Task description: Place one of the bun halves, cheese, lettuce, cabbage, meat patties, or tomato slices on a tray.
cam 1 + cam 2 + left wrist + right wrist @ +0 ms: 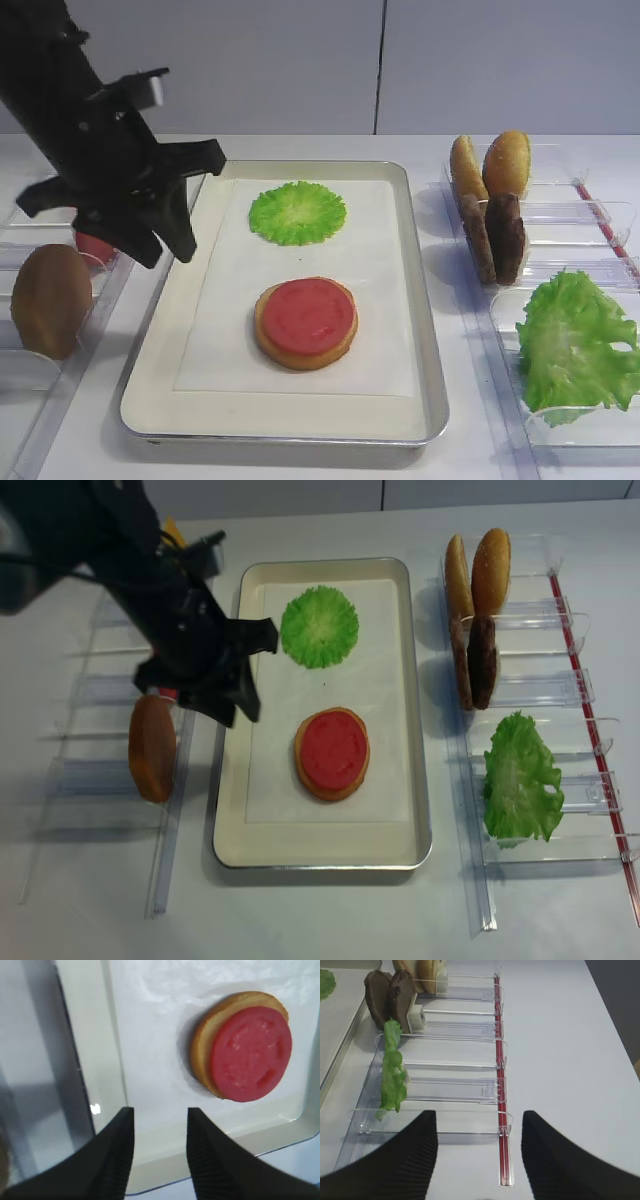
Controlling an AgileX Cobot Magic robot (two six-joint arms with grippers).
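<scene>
The cream tray (425, 330) holds a bun half (275, 350) with a tomato slice (308, 314) on top, and a round green leaf piece (297, 212) further back. My left gripper (168, 248) hangs open and empty over the tray's left edge; in the left wrist view its fingers (125, 1135) frame bare liner, with the tomato slice (251, 1054) off to the right. My right gripper (479, 1117) is open and empty above the near end of the right rack (445, 1090), and is out of view in both exterior views.
The right rack holds two upright bun halves (492, 163), two meat patties (496, 238) and a frilly lettuce leaf (575, 345). The left rack (40, 400) holds an upright bun half (50, 300) and a red slice (95, 246) behind my arm.
</scene>
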